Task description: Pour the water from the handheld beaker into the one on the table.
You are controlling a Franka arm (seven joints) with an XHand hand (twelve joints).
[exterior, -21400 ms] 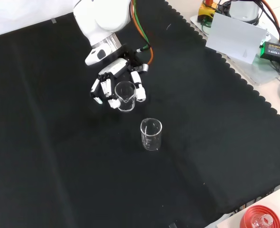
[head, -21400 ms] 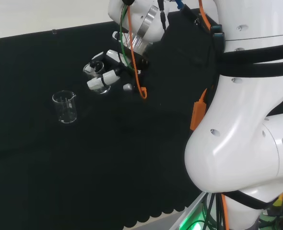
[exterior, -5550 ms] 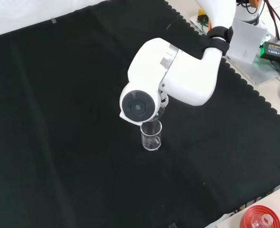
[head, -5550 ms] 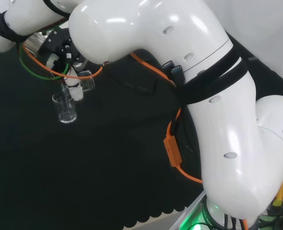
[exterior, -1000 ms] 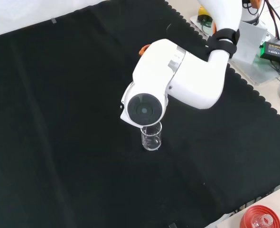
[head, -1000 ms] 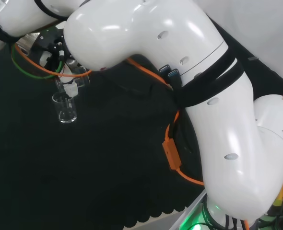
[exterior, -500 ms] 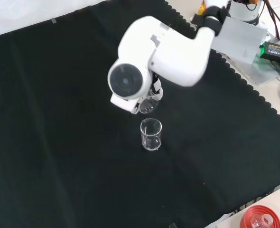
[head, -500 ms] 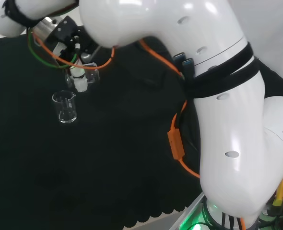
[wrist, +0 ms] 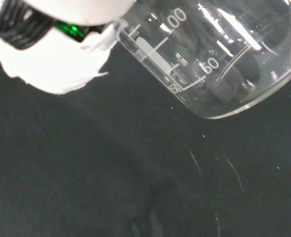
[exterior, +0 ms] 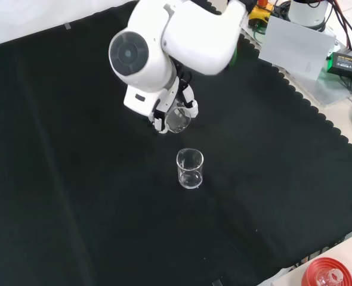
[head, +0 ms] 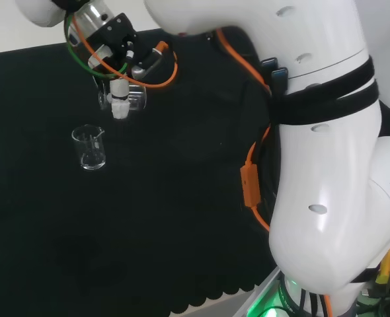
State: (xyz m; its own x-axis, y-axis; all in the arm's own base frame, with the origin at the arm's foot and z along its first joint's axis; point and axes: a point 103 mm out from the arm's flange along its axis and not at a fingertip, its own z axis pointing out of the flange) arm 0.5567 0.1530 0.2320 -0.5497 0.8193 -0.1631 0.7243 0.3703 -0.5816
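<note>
Clear glass beaker (wrist: 204,59), marked 100 and 50, gripped in the hand's (exterior: 164,116) curled fingers.

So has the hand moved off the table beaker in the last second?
Yes. In the front view the hand, curled round the held beaker, has drawn back up and left of the standing beaker, no longer over it.

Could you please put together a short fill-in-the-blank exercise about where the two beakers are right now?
1. The hand has its fingers curled round a clear glass ____.
2. The held beaker is tilted and hangs ____ the cloth, not on it.
3. The other beaker stands ____ on the black cloth.
4. In the front view, the standing beaker is ____ the held one.

Missing words: beaker; above; upright; below
</note>
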